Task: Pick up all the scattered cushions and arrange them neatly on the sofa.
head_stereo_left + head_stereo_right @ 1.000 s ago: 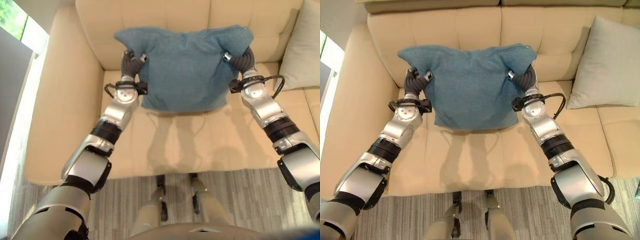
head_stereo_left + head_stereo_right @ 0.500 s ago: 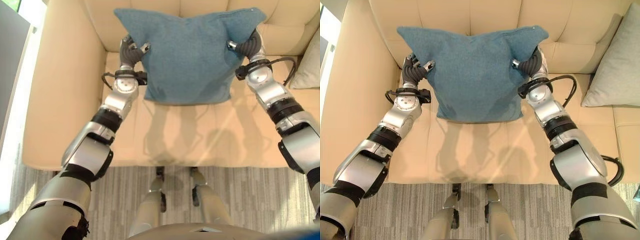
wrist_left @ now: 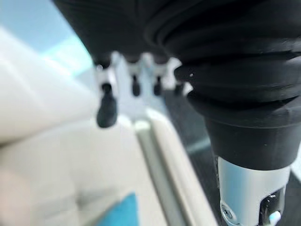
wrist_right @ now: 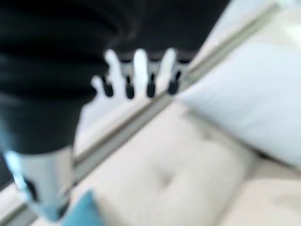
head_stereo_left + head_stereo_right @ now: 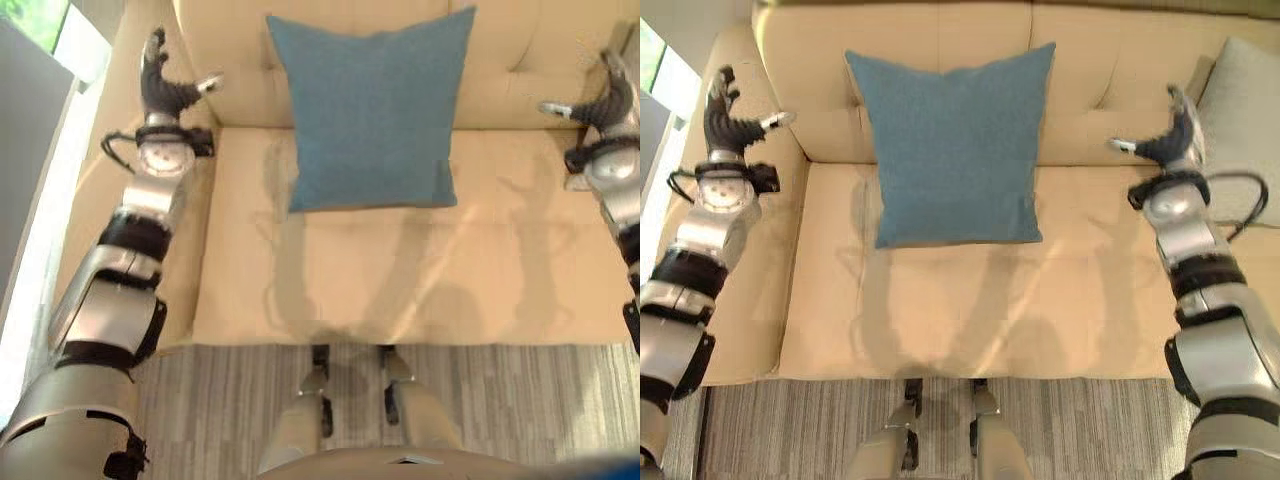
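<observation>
Cream leather sofa (image 5: 940,290) spans the frame. Your left hand (image 5: 725,115) at upper left and right hand (image 5: 1170,135) at upper right hang with fingers spread, holding nothing, well apart from the square blue fabric cushion (image 5: 952,145) leaning upright against the backrest at top centre. Leave it square; check the pale grey cushion (image 5: 1240,110) at the right edge.

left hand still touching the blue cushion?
Apart. Right eye view: left hand is open over the sofa arm, bare seat between it and the blue cushion.

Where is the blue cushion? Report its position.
The blue cushion leans upright against the sofa backrest, mid-seat, between the open left hand and right hand.
</observation>
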Robot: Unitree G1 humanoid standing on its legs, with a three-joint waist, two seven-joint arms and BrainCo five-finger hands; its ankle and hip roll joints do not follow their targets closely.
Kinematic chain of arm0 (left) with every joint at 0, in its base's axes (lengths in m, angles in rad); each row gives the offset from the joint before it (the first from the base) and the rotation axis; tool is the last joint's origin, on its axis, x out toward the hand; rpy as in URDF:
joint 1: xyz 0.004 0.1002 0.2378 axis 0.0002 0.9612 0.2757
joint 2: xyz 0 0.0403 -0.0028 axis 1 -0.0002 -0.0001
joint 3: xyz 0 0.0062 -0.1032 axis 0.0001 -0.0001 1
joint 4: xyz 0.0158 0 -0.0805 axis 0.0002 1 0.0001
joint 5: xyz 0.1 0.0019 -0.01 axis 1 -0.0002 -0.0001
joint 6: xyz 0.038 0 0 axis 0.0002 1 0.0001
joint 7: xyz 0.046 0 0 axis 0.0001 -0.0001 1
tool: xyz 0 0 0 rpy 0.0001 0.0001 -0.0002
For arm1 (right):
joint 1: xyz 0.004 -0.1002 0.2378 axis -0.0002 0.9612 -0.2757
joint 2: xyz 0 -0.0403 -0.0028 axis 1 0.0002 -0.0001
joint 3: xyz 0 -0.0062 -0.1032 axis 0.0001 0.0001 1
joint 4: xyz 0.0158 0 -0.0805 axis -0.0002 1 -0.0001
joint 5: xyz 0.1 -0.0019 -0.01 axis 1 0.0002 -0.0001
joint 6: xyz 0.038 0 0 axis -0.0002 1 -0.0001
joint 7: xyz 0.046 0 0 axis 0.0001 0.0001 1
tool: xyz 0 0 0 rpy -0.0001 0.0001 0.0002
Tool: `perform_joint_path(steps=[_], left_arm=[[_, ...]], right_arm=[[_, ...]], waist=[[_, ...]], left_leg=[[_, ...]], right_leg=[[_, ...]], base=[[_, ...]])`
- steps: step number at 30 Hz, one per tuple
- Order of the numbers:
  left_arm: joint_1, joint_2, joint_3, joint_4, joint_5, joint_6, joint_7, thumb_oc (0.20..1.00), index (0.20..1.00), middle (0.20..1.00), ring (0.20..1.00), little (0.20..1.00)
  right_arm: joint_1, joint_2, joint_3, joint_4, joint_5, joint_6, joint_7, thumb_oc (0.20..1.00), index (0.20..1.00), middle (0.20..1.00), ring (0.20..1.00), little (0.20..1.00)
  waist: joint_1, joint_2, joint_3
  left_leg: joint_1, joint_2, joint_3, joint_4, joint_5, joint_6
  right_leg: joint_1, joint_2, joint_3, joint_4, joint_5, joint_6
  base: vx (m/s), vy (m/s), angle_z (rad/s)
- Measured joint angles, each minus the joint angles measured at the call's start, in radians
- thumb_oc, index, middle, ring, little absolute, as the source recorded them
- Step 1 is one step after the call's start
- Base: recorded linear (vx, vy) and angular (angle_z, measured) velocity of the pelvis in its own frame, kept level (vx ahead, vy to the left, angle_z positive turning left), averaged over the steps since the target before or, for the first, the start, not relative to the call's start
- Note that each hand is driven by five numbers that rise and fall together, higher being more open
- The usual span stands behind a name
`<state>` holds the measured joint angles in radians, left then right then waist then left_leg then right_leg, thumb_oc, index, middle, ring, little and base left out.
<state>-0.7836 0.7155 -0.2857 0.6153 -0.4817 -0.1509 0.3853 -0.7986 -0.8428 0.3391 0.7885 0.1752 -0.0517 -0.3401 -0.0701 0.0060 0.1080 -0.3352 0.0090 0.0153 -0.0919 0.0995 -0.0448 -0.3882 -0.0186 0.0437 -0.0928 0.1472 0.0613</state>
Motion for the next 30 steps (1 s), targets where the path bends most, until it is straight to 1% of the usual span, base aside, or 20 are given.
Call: perform_joint_path(steps=[1,3,4,6,8,9,10,11,12,14,16,18,19,21,22,24,25,28,29,30], left_arm=[[0.09,-0.007,0.024,-0.073,0.0,-0.008,-0.014,1.0,1.0,1.0,1.0,1.0],[0.237,-0.054,0.078,-0.174,-0.004,-0.013,-0.038,1.0,1.0,1.0,1.0,1.0],[0.318,-0.081,0.107,-0.225,-0.01,-0.015,-0.041,1.0,1.0,1.0,1.0,1.0],[0.443,-0.107,0.126,-0.263,-0.01,-0.011,-0.084,1.0,1.0,1.0,1.0,1.0],[0.593,-0.139,0.153,-0.323,-0.019,-0.012,-0.129,1.0,1.0,1.0,1.0,1.0],[0.644,-0.142,0.154,-0.324,-0.018,-0.01,-0.15,1.0,1.0,1.0,1.0,1.0],[0.715,-0.148,0.171,-0.317,-0.014,-0.009,-0.17,1.0,1.0,1.0,1.0,1.0],[0.785,-0.186,0.205,-0.276,0.004,-0.004,-0.203,1.0,1.0,1.0,1.0,1.0],[0.824,-0.216,0.211,-0.234,0.005,0.009,-0.215,1.0,1.0,1.0,1.0,1.0],[0.892,-0.255,0.209,-0.1,0.048,0.034,-0.237,1.0,1.0,1.0,1.0,1.0],[0.903,-0.276,0.195,0.019,0.112,0.08,-0.264,1.0,1.0,1.0,1.0,1.0],[0.913,-0.283,0.162,0.108,0.173,0.078,-0.279,1.0,1.0,1.0,1.0,1.0],[0.902,-0.303,0.159,0.196,0.21,0.083,-0.282,1.0,1.0,1.0,1.0,1.0],[0.903,-0.348,0.16,0.327,0.244,0.098,-0.294,1.0,1.0,1.0,1.0,1.0],[0.884,-0.402,0.169,0.464,0.268,0.115,-0.296,1.0,1.0,1.0,1.0,1.0],[0.901,-0.437,0.163,0.487,0.282,0.133,-0.299,1.0,1.0,1.0,1.0,1.0],[0.889,-0.437,0.137,0.506,0.311,0.13,-0.295,1.0,1.0,1.0,1.0,1.0],[0.885,-0.437,0.131,0.508,0.32,0.131,-0.292,1.0,1.0,1.0,1.0,1.0],[0.862,-0.433,0.127,0.509,0.346,0.132,-0.29,1.0,1.0,1.0,1.0,1.0],[0.852,-0.433,0.127,0.509,0.354,0.132,-0.29,1.0,1.0,1.0,1.0,1.0]], right_arm=[[0.092,0.004,-0.031,-0.073,0.0,0.0,0.012,1.0,1.0,1.0,1.0,1.0],[0.256,0.031,-0.114,-0.164,-0.002,0.0,0.037,1.0,1.0,1.0,1.0,1.0],[0.334,0.065,-0.158,-0.2,-0.002,-0.001,0.043,1.0,1.0,1.0,1.0,1.0],[0.451,0.105,-0.193,-0.241,-0.004,0.001,0.075,1.0,1.0,1.0,1.0,1.0],[0.576,0.17,-0.258,-0.249,-0.006,-0.001,0.101,1.0,1.0,1.0,1.0,1.0],[0.623,0.175,-0.258,-0.247,-0.016,0.001,0.117,1.0,1.0,1.0,1.0,1.0],[0.676,0.208,-0.285,-0.229,-0.024,-0.001,0.13,1.0,1.0,1.0,1.0,1.0],[0.73,0.288,-0.353,-0.195,-0.025,-0.009,0.144,1.0,1.0,1.0,1.0,1.0],[0.774,0.308,-0.353,-0.175,-0.026,-0.008,0.157,1.0,1.0,1.0,1.0,1.0],[0.836,0.352,-0.335,-0.104,-0.042,-0.007,0.181,1.0,1.0,1.0,1.0,1.0],[0.85,0.365,-0.298,-0.009,-0.043,0.007,0.204,1.0,1.0,1.0,1.0,1.0],[0.854,0.372,-0.266,0.063,-0.067,0.003,0.217,1.0,1.0,1.0,1.0,1.0],[0.846,0.373,-0.239,0.122,-0.088,0.003,0.22,1.0,1.0,1.0,1.0,1.0],[0.858,0.409,-0.238,0.217,-0.103,0.002,0.218,1.0,1.0,1.0,1.0,1.0],[0.858,0.449,-0.224,0.308,-0.114,0.016,0.228,1.0,1.0,1.0,1.0,1.0],[0.886,0.454,-0.214,0.321,-0.12,0.021,0.231,1.0,1.0,1.0,1.0,1.0],[0.877,0.467,-0.22,0.369,-0.12,0.011,0.224,1.0,1.0,1.0,1.0,1.0],[0.894,0.482,-0.222,0.411,-0.119,0.014,0.225,1.0,1.0,1.0,1.0,1.0],[0.891,0.491,-0.234,0.433,-0.117,0.014,0.222,1.0,1.0,1.0,1.0,1.0],[0.897,0.491,-0.234,0.447,-0.116,0.014,0.223,1.0,1.0,1.0,1.0,1.0]], waist=[[-0.002,0.0,0.0],[0.0,-0.001,-0.001],[0.0,-0.004,-0.004],[-0.002,-0.007,-0.005],[-0.002,-0.013,-0.011],[0.002,-0.014,-0.012],[0.001,-0.019,-0.016],[0.001,-0.024,-0.021],[0.005,-0.023,-0.025],[0.004,-0.024,-0.065],[0.003,-0.023,-0.076],[0.007,-0.019,-0.094],[0.005,-0.015,-0.113],[0.005,-0.007,-0.123],[0.006,-0.001,-0.127],[0.002,0.007,-0.129],[0.003,0.006,-0.129],[0.007,-0.002,-0.128],[-0.003,0.002,-0.119],[-0.002,-0.006,-0.114]], left_leg=[[0.025,0.002,0.0,0.0,-0.007,0.001],[0.073,0.006,-0.001,0.0,-0.018,-0.002],[0.093,0.009,0.0,0.0,-0.023,0.0],[0.132,0.012,0.0,0.0,-0.032,0.001],[0.171,0.015,-0.001,0.0,-0.04,0.001],[0.186,0.015,-0.001,0.0,-0.042,0.002],[0.202,0.016,-0.001,0.0,-0.043,0.003],[0.236,0.017,-0.001,0.0,-0.049,0.004],[0.259,0.017,0.0,-0.001,-0.056,0.005],[0.273,0.017,-0.001,-0.001,-0.061,0.006],[0.292,0.016,-0.002,-0.005,-0.07,0.004],[0.294,0.017,-0.002,-0.005,-0.069,0.004],[0.296,0.018,-0.001,-0.005,-0.07,0.005],[0.304,0.019,-0.006,-0.006,-0.073,0.009],[0.319,0.021,-0.008,-0.006,-0.075,0.011],[0.32,0.022,-0.012,-0.005,-0.075,0.012],[0.32,0.024,-0.027,-0.005,-0.073,0.013],[0.327,0.029,-0.04,-0.005,-0.071,0.009],[0.325,0.029,-0.073,-0.005,-0.067,0.005],[0.323,0.031,-0.077,-0.005,-0.065,0.003]], right_leg=[[0.025,0.002,0.0,0.0,-0.009,-0.002],[0.073,0.006,-0.001,0.0,-0.021,0.0],[0.093,0.009,-0.001,0.0,-0.024,0.001],[0.131,0.012,-0.001,0.0,-0.033,-0.007],[0.17,0.015,-0.002,-0.001,-0.038,-0.012],[0.186,0.015,-0.002,-0.001,-0.04,-0.015],[0.2,0.015,-0.002,-0.001,-0.042,-0.017],[0.236,0.016,-0.003,-0.004,-0.049,-0.027],[0.259,0.016,-0.003,-0.005,-0.057,-0.025],[0.274,0.015,-0.003,-0.006,-0.07,-0.026],[0.294,0.015,-0.004,-0.006,-0.073,-0.03],[0.296,0.014,-0.004,-0.006,-0.072,-0.03],[0.297,0.014,-0.004,-0.006,-0.073,-0.03],[0.311,0.015,-0.008,-0.006,-0.073,-0.031],[0.329,0.017,-0.013,-0.006,-0.076,-0.036],[0.326,0.017,-0.015,-0.006,-0.078,-0.04],[0.338,0.018,-0.031,-0.005,-0.078,-0.041],[0.355,0.025,-0.046,-0.001,-0.082,-0.047],[0.366,0.024,-0.076,-0.005,-0.088,-0.054],[0.367,0.025,-0.086,-0.006,-0.089,-0.057]], base=[[0.14,-0.035,-0.05],[0.09,-0.031,-0.01],[0.08,-0.028,-0.02],[0.06,-0.026,-0.03],[0.02,-0.009,0.01],[0.0,0.0,0.0],[-0.02,-0.032,0.02],[0.0,0.0,0.0],[0.0,0.0,0.0],[-0.02,-0.01,0.0],[-0.05,-0.025,0.03],[-0.06,-0.029,0.0],[-0.05,-0.036,-0.02],[-0.04,-0.044,0.05],[-0.04,-0.065,0.11],[-0.07,-0.076,0.12],[-0.13,-0.074,0.28],[-0.11,-0.048,0.29],[-0.08,-0.014,0.48],[-0.05,-0.005,0.46]])
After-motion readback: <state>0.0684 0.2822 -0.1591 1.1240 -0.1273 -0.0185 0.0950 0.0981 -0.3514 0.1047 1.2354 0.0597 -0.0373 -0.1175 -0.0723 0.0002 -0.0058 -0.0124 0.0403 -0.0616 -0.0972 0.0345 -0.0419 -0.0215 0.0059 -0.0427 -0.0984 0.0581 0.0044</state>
